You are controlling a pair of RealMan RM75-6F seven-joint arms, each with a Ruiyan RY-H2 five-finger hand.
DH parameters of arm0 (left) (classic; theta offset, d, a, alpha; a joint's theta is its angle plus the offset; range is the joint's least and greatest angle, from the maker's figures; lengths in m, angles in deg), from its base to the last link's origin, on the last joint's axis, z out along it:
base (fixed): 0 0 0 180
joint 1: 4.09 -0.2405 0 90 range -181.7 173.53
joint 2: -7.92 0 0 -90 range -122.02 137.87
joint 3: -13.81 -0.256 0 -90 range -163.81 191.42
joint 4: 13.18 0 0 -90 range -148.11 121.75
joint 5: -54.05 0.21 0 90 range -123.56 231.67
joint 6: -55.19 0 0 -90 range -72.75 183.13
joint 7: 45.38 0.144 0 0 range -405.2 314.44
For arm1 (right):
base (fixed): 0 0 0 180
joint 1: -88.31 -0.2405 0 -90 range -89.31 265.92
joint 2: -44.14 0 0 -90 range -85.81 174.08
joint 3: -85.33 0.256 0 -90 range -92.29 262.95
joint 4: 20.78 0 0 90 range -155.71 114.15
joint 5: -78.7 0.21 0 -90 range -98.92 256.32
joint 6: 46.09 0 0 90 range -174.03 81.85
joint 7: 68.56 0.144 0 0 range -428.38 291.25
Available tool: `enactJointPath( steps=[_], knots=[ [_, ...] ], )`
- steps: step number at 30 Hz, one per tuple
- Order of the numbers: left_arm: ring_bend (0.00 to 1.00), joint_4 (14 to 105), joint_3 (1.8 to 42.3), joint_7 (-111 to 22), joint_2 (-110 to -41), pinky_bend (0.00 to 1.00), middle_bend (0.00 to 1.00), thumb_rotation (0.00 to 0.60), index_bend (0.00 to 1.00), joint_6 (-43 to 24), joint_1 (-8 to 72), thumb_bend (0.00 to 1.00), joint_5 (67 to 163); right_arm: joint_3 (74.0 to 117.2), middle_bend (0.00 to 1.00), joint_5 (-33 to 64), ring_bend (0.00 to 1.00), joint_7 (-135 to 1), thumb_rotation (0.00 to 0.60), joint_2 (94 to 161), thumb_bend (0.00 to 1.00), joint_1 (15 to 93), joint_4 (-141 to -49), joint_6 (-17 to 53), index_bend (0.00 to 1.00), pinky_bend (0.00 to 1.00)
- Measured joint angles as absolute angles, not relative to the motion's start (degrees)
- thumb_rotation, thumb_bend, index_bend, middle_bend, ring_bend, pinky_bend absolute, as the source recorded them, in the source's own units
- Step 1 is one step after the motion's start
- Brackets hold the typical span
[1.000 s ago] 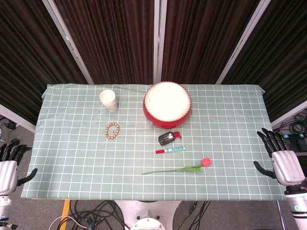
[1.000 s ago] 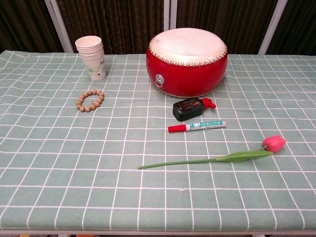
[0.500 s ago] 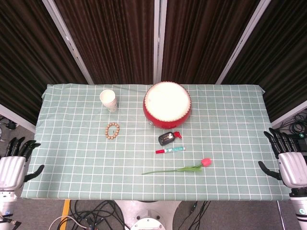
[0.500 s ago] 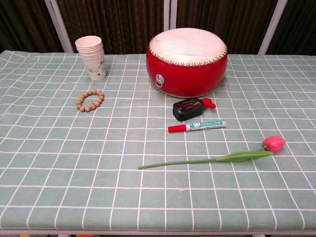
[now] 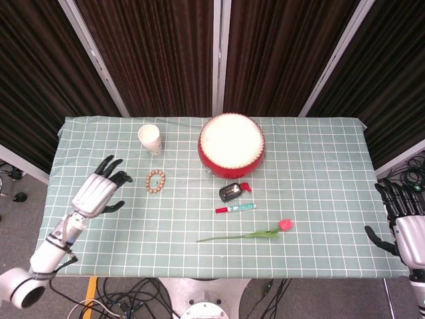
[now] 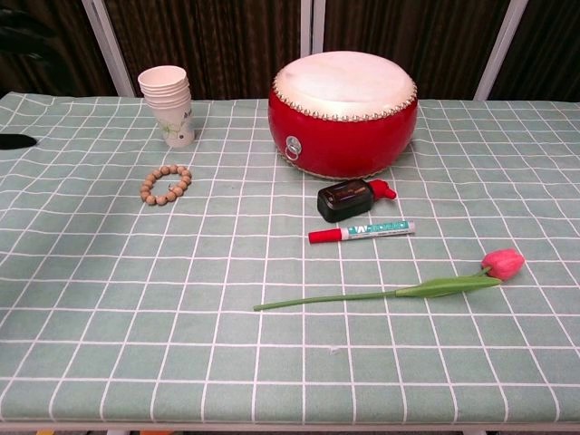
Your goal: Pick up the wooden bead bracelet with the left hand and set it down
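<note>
The robot's left hand (image 5: 99,191), beside the table edge half a second ago, now hovers over the green checked tablecloth (image 5: 312,193) with fingers spread and empty, near the round wooden bead bracelet (image 5: 156,181) lying flat below the white paper cup stack (image 5: 151,139). The right hand (image 5: 406,229), fingers apart, hangs off the table's right side. The chest view shows only a dark fingertip (image 6: 16,141) at its left edge.

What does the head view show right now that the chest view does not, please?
Only the head view shows both hands whole: the left hand, open above the cloth beside the bracelet, and the right hand, open off the table's right edge.

Only the chest view shows that the paper cups are a nested stack, and the ring on the drum's side.

Both show the bracelet, cups, drum, marker, small black bottle and tulip on the checked tablecloth.
</note>
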State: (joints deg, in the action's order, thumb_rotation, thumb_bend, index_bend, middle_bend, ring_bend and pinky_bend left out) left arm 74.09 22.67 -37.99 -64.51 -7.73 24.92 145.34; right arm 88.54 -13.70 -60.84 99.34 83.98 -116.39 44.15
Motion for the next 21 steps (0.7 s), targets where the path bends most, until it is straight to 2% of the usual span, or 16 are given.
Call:
enactJointPath(
  steps=[5, 10, 21],
  knots=[
    [0.08, 65.5, 24.1, -37.2, -71.0, 0.02, 0.35, 0.6, 0.39, 1.5, 31.8, 0.2, 142.1, 88.3, 0.0, -13.3, 0.0, -61.4, 0.6, 98.9, 0.17, 84.8, -117.1, 44.7, 0.0, 0.0],
    [0.08, 55.9, 24.4, -35.4, -77.5, 0.02, 0.35, 0.6, 0.39, 7.3, 35.9, 0.21, 137.4, 88.4, 0.0, -12.6, 0.0, -61.6, 0.6, 98.9, 0.17, 85.0, -117.2, 44.6, 0.0, 0.0],
    [0.08, 44.8, 21.4, -34.2, -86.5, 0.02, 0.39, 0.6, 0.43, 8.6, 38.4, 0.21, 135.7, 88.7, 0.0, -11.9, 0.0, -62.0, 0.6, 99.1, 0.17, 84.7, -117.4, 43.4, 0.0, 0.0]
  ],
)
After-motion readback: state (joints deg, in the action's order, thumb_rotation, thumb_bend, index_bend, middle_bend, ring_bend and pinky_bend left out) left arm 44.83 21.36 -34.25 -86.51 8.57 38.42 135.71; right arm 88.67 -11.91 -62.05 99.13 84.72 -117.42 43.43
